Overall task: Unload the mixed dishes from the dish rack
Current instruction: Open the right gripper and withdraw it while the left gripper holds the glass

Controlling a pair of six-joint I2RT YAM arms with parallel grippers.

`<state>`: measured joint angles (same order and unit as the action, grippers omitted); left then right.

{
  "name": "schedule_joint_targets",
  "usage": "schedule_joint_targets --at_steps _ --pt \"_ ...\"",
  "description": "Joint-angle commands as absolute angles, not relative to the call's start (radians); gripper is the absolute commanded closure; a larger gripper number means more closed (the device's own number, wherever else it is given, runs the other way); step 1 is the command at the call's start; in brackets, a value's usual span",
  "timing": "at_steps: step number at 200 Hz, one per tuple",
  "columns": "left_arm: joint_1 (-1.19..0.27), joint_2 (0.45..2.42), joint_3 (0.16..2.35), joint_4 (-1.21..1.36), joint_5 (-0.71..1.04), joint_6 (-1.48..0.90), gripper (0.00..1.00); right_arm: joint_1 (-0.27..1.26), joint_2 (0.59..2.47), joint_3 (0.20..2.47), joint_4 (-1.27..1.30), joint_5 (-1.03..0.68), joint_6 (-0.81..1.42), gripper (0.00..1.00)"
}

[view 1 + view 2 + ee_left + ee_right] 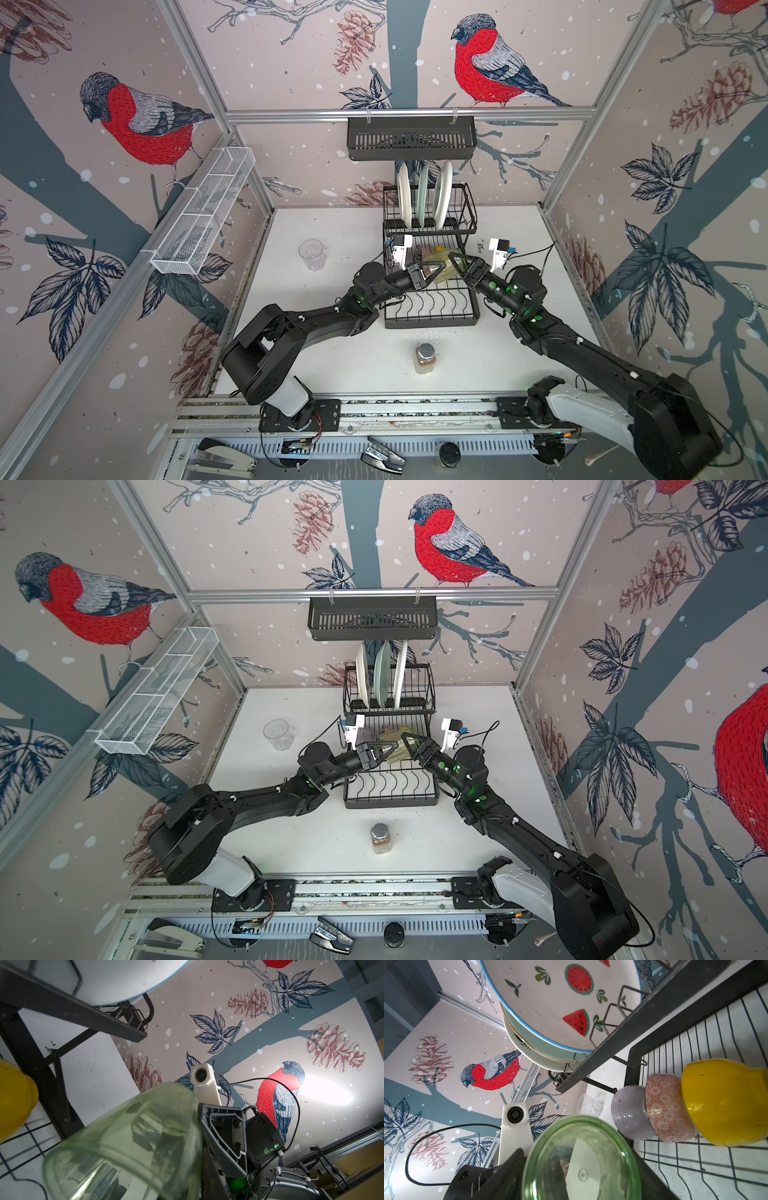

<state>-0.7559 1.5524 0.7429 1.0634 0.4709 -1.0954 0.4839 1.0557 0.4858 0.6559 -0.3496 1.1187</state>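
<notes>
Both arms meet over the lower tier of the dish rack (432, 322), and the green tumbler (581, 1157) hangs between them, clear of the wires. The right gripper (457, 266) has its jaws set wide around the tumbler's body. The left gripper (424, 270) looks pinched on the glass wall near the rim, with one finger showing dark through the green in the right wrist view. I read this as a handover, with both holding on.

The score so far is one piece out. The clear ribbed tumbler (311, 253) stands on the surface (332, 353), well apart from the rack on its left. The green one is second and has not yet been set down.

Plenty remains. Up on the slotted tier, the white plate (403, 195), pale green plate (423, 191) and watermelon plate (550, 1001) stand on edge. Below, the lilac bowl (629, 1113), pink-patterned bowl (664, 1109) and yellow bowl (724, 1101) lie nested on their sides. That leaves six untouched, so it's early days.
</notes>
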Motion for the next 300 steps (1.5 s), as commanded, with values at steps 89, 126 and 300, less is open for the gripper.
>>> schedule_joint_targets --at_steps 89,126,300 --pt "-0.758 1.539 0.741 1.026 0.454 -1.035 1.0 0.485 0.99 0.471 0.567 -0.327 1.002 0.14" --pt "-0.758 1.5 0.736 0.954 0.44 -0.982 1.0 0.482 0.96 0.472 0.497 -0.271 0.962 0.03" --pt "-0.515 1.081 0.9 0.01 0.209 -0.538 1.0 0.461 0.68 0.424 0.154 0.043 0.702 0.01"
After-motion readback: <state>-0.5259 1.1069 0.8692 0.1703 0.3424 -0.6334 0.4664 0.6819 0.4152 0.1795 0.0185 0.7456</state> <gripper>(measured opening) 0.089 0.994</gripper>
